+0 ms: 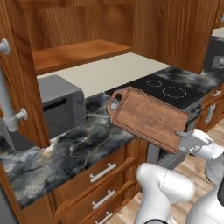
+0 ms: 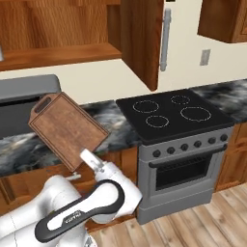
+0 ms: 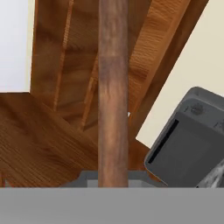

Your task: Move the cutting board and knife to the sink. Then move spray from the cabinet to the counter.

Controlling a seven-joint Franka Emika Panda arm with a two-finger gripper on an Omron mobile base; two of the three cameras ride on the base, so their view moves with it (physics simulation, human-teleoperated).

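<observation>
Currently the two-finger gripper (image 1: 180,134) is clamped on one short edge of the flat brown wooden cutting board with rounded corners (image 1: 147,117), gripping the end opposite its slotted handle hole. This board is held clear of the dark marble-look counter with grey and tan veins (image 1: 65,157), tilted, with its handle end raised toward the grey microwave (image 1: 59,107). Holding it by the plain edge leaves the whole face of the board ahead of the hand, which suits a carry and a later lowering into a basin. In the hand view the board appears edge-on as a vertical brown strip (image 3: 113,92) between the jaws, confirming a grip across its thickness.

In the right base view the board (image 2: 67,129) hangs in front of the counter, to the left of the black stovetop with ring burners (image 2: 171,114). Above it, the reddish-brown wooden wall cabinet (image 1: 74,52) stands open, its door carrying a long grey bar handle (image 2: 165,39); the visible part of its shelf is bare.

Judgement: the first transfer is in progress, and the board is not yet delivered to a sink
</observation>
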